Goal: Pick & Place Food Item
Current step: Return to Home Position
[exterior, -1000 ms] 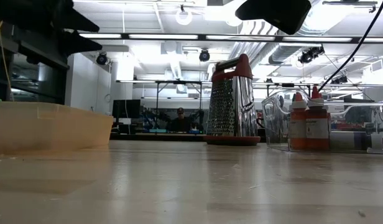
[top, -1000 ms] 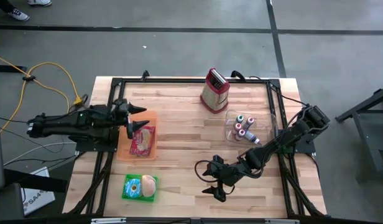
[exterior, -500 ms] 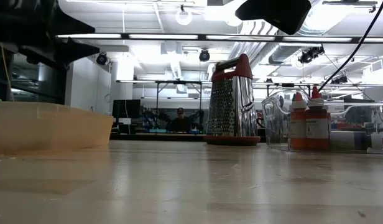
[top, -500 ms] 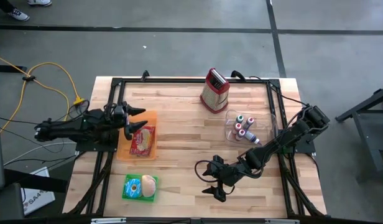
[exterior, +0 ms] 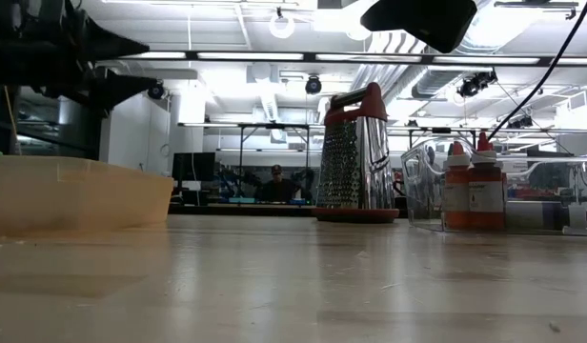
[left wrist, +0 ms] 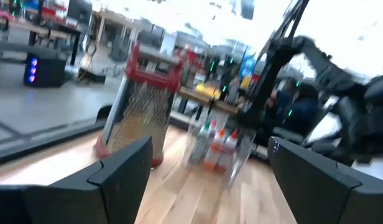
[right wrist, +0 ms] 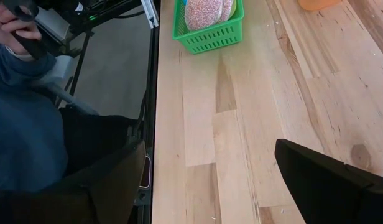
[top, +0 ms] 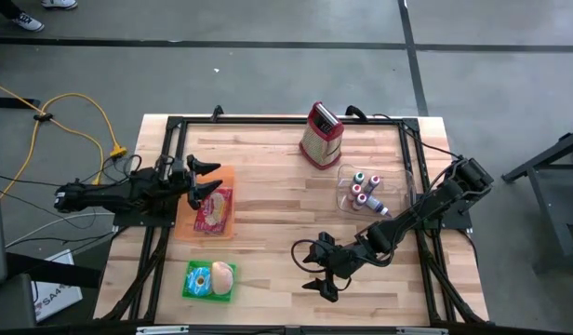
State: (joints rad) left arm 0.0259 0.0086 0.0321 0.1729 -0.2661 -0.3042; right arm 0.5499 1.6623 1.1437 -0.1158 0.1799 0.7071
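Note:
A red-and-white food packet [top: 214,209] lies in an orange tray [top: 186,226] at the table's left. My left gripper [top: 215,175] hovers open over the tray's far edge, pointing toward the right edge, and touches nothing; it also shows as the left gripper [left wrist: 210,149] in its wrist view. A green basket [top: 190,282] at the near left holds a sprinkled doughnut [right wrist: 201,12] and a bun [top: 223,275]. My right gripper [top: 303,268] hangs open above bare wood at mid-table, right of the basket [right wrist: 207,31], with nothing between its fingers.
A red-topped metal grater [top: 321,135] stands at the far middle. A clear box of small bottles [top: 363,191] sits to the right of centre. A person [right wrist: 23,106] sits beyond the table's near-left edge. Bare wood lies between tray, basket and right gripper.
My left gripper has sunk lower over the orange tray's far edge and tipped its fingers upward to about level, staying open. The right arm has kept still.

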